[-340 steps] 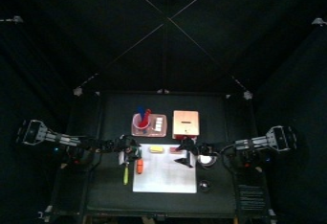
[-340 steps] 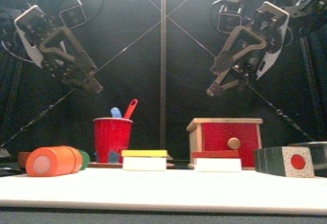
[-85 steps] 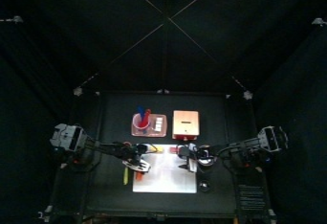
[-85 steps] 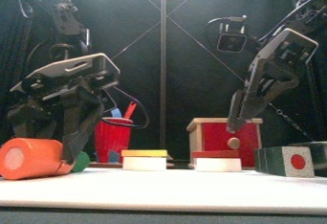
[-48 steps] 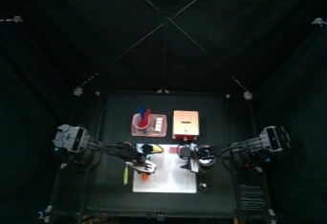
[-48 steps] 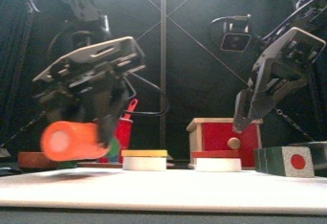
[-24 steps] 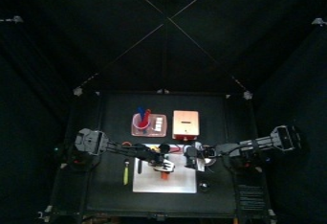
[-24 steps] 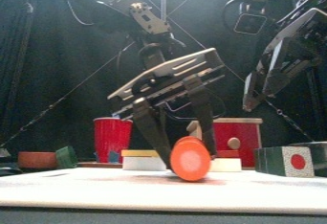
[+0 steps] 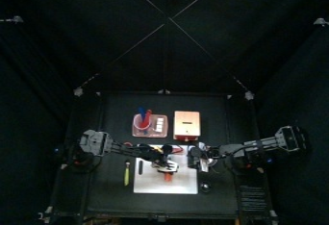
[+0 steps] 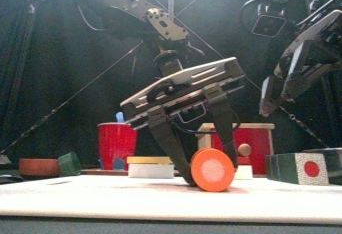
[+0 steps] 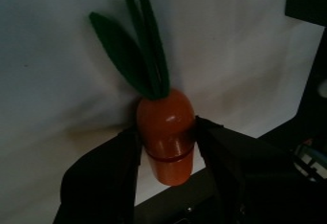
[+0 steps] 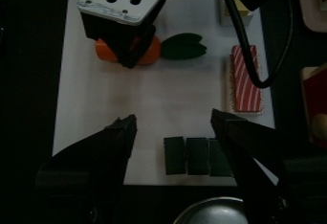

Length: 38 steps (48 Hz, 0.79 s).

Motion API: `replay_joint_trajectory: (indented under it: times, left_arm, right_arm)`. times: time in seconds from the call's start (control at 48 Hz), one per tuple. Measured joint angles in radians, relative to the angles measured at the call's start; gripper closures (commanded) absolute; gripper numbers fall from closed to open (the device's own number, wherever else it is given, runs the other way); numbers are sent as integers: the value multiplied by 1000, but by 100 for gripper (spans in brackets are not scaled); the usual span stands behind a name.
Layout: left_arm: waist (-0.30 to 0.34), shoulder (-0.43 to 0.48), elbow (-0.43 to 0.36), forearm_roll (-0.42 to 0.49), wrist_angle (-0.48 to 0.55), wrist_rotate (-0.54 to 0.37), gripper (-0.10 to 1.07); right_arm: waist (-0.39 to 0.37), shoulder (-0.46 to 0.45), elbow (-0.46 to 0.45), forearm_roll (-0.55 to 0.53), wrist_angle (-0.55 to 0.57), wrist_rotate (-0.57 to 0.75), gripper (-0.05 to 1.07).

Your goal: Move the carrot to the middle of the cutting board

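Note:
The carrot, orange with dark green leaves, lies on the white cutting board near its middle. In the front view its round end rests on the board's surface. My left gripper stands over it with a jaw close against each side. From above, the carrot shows as an orange spot under that gripper. The right wrist view also shows the carrot. My right gripper hovers open over the board's right part, nothing between its fingers, high at the right in the front view.
A red cup and a red box stand behind the board, and a black block with a red dot lies on the right edge of the board. A red striped block and dark green blocks lie on it. A pinkish board lies farther back.
My left gripper carried the carrot rightward from the board's left edge to its middle and lowered it onto the surface. The right arm hardly moved.

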State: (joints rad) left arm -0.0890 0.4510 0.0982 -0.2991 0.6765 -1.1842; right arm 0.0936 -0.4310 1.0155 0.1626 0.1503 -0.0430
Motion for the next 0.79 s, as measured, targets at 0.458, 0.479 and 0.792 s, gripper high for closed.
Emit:
replay_joint_trajectory:
  times: [0.458,0.479,0.792]
  left_arm:
    - [5,-18,15,2,8,9,7]
    - [5,-23,17,3,8,12,7]
    - [21,-91,29,43,8,15,7]
  right_arm:
    - [3,0,0,0,-6,0,8]
    - [3,0,0,-2,-6,0,8]
    - [6,0,2,3,-8,0,8]
